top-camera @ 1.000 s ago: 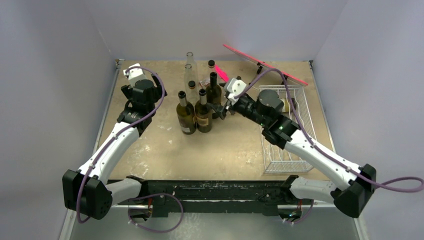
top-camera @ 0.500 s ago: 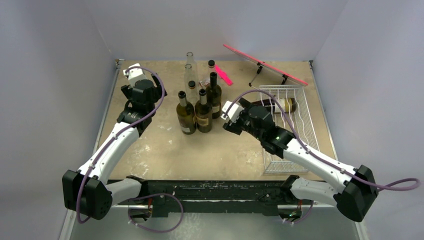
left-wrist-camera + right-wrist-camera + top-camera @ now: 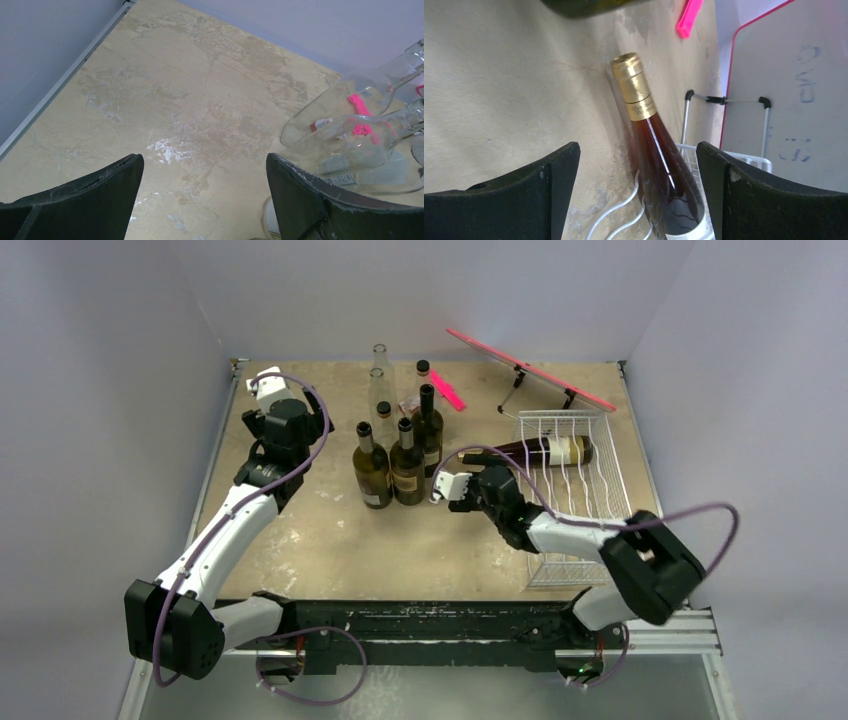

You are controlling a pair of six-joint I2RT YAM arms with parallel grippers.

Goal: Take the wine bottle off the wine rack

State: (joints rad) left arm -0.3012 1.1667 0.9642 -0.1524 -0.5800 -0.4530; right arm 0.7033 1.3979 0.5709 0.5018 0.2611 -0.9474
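**Wine bottle**, one. It lies on its side across the far end of the wine rack, in the right half of the top view. Its long axis runs left to right. The gold-capped neck points left, past the rack's left edge. In the right wrist view it runs from top centre down to lower right.

**Wine rack**, one. White wire, on the table at right. No other bottle shows in it.

**Right gripper**, one. Its fingers are spread wide and hold nothing. It sits just left of and below the bottle's cap in the top view, near it but apart. In the wrist view the neck lies ahead, between the two finger lines. This is the nearer arm by far, and I judge that a short reach along the neck would bring the fingers around it.

**Left gripper**, one. Its fingers are wide and empty, over bare table at upper left, well apart from the rack.

**Dark bottles**, three. They stand upright in a cluster at centre.

**Clear bottles**, four, behind the cluster. Two of them have black caps.

**Pink board**, one, on a stand behind the rack.
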